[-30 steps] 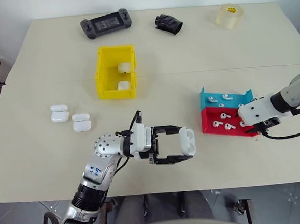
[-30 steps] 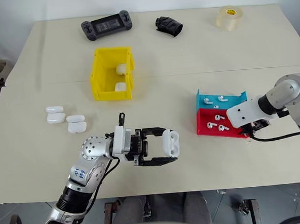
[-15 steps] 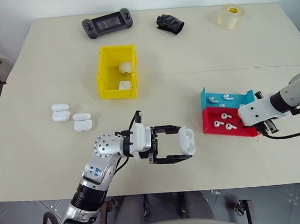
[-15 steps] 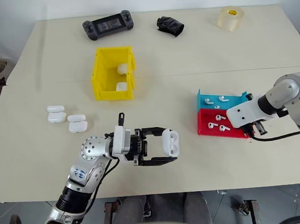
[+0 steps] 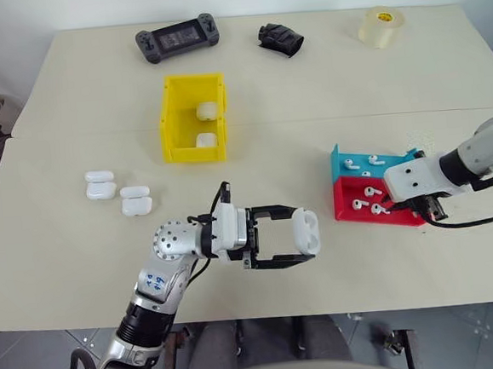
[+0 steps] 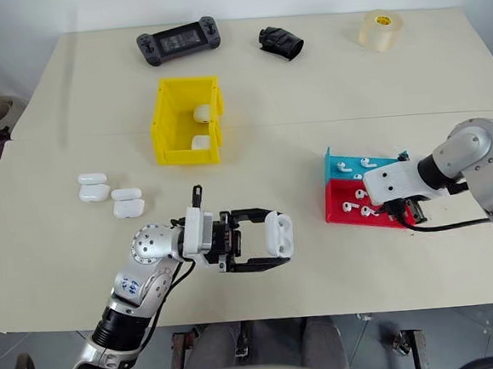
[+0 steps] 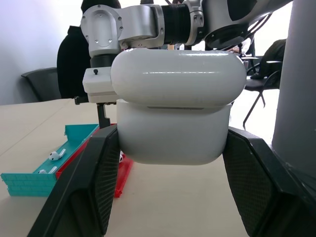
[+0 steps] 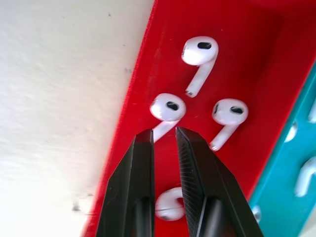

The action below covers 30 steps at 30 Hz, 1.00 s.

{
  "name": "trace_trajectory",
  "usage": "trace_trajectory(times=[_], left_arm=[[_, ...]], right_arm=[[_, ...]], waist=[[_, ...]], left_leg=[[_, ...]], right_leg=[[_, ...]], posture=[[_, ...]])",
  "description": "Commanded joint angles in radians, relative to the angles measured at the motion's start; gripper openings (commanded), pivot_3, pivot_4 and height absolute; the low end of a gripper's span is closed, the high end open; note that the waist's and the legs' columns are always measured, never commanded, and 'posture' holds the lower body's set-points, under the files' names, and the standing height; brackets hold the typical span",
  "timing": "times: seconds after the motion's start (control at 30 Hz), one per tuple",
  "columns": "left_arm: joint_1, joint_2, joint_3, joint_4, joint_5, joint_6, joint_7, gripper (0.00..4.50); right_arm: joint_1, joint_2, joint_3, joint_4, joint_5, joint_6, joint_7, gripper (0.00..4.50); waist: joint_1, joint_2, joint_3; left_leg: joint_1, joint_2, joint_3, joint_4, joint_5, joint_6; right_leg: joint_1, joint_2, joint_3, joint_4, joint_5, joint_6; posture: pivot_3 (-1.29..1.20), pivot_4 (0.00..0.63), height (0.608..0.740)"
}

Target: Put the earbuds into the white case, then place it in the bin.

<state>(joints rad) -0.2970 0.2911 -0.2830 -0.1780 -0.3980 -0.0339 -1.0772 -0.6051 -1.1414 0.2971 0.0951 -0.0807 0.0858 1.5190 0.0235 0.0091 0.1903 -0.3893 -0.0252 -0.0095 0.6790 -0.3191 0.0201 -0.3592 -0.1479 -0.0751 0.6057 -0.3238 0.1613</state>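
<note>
In the low red plastic tray (image 5: 357,206) at about four o'clock on the pale table (image 5: 64,250), I have my right gripper (image 8: 165,136) pointing down among the tiny glossy white stemmed earbuds (image 8: 200,54). Its two black fingers stand nearly together, still slightly open at the thin stem of one earbud (image 8: 167,109), whose bulb sits just past the tips. Two more buds lie near it in the red tray, another below the fingers, and others rest in the teal tray (image 5: 373,159) joined at its twelve o'clock side.

Near six o'clock, my left gripper (image 5: 297,234) is clamped across the sides of a small glossy white rounded-pebble charging case (image 7: 175,106), holding it clear of the table with its lid on top. The bright yellow open-top plastic bin (image 5: 172,122) sits toward eleven o'clock with two cases already inside; two more cases (image 5: 117,193) lie at nine o'clock.

I judge the earbud to be very light, hard and slick: a stem grip can let it twist or squirt out, so I would squeeze gently, low on the stem near the bulb. The case is rigid and smooth too; flat pads on its broad sides, below the lid seam, seem the safe hold.
</note>
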Motion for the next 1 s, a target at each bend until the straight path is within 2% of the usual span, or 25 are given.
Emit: trace_trajectory(times=[0.03,0.27,0.5,1.0], left_arm=[[-0.008,-0.002,0.006,-0.006,0.001,-0.026,-0.003,2.77],[-0.013,-0.006,0.006,-0.001,0.003,-0.03,-0.004,2.77],[-0.02,-0.008,0.005,0.004,0.003,-0.032,-0.006,2.77],[-0.032,-0.008,0.004,0.01,0.001,-0.035,-0.018,2.77]], right_arm=[[0.016,-0.055,-0.038,-0.076,0.03,0.116,0.066,1.11],[0.024,-0.026,-0.06,-0.209,0.124,0.452,-0.015,3.27],[0.063,-0.03,-0.052,-0.261,0.119,0.556,-0.071,3.27],[0.111,-0.001,-0.06,-0.271,0.131,0.65,-0.204,3.27]], waist=[[0.0,0.0,0.0],[0.0,0.001,0.0],[0.002,0.001,0.0],[0.001,0.001,0.0]], left_leg=[[0.0,0.0,0.0,0.0,0.0,0.0],[0.0,0.0,0.0,0.0,0.0,0.0],[-0.001,-0.001,-0.001,0.0,0.0,-0.001],[-0.001,-0.001,-0.001,0.0,0.0,-0.001]], right_leg=[[0.0,0.0,0.0,0.0,0.0,0.0],[0.0,0.0,0.0,0.0,0.0,0.0],[0.0,-0.001,0.0,0.0,0.0,0.0],[0.0,-0.001,-0.001,0.0,0.0,0.0]], posture=[[0.0,0.15,0.74],[0.0,0.15,0.74],[0.0,0.15,0.74],[0.0,0.15,0.74]])
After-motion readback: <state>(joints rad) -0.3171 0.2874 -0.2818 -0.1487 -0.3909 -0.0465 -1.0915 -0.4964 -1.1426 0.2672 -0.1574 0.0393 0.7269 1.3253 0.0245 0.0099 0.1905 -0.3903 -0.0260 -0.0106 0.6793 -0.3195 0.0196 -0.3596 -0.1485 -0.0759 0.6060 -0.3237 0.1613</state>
